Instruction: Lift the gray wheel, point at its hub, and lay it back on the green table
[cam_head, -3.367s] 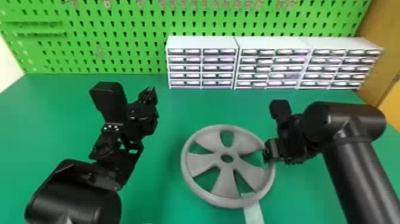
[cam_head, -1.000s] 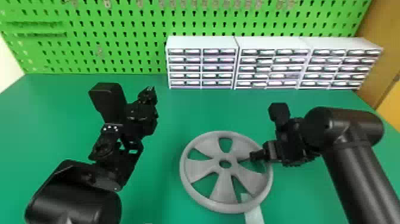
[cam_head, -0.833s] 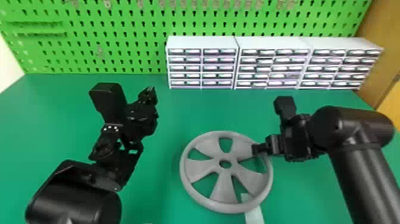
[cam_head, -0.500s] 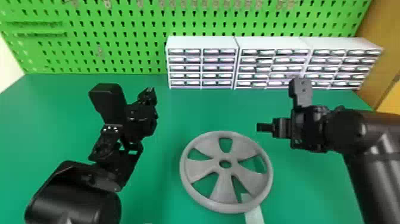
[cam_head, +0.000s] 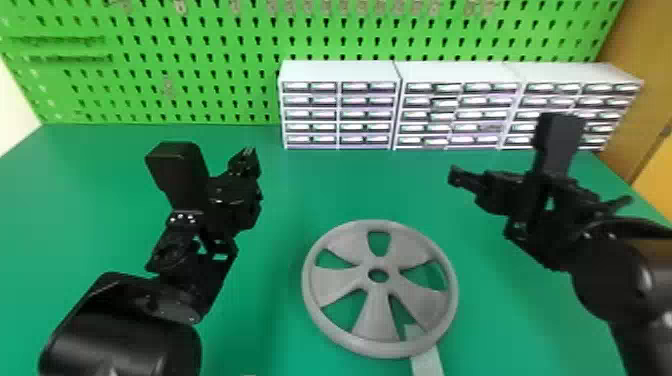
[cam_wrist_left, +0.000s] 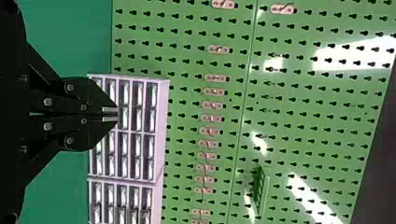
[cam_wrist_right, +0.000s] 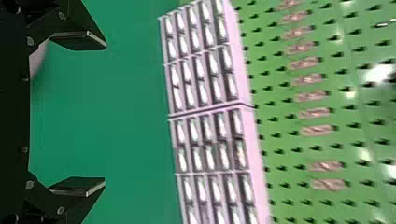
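Observation:
Flat on the green table (cam_head: 265, 310) rests the gray wheel (cam_head: 377, 315), its round hub hole facing up and no gripper touching it. My left gripper (cam_head: 247, 154) is parked above the table to the wheel's left; in the left wrist view the left gripper (cam_wrist_left: 110, 114) is shut, fingertips together and empty. Beyond the wheel's right side, my right gripper (cam_head: 540, 189) is raised over the table. The right wrist view has the right gripper (cam_wrist_right: 106, 113) wide open with nothing held, and a gray bit of the wheel (cam_wrist_right: 37, 60) partly hidden behind the gripper.
A pale strip (cam_head: 429, 361) lies by the wheel's near right rim. White drawer cabinets (cam_head: 340, 72) line the table's back edge, standing before a green pegboard (cam_head: 200, 65). A brown panel (cam_head: 635, 100) stands at the right.
The right gripper has drawn away from the wheel, going right and up, and its fingers now show spread. Compared with the oldest frame the wheel lies slightly lower. The left arm keeps still.

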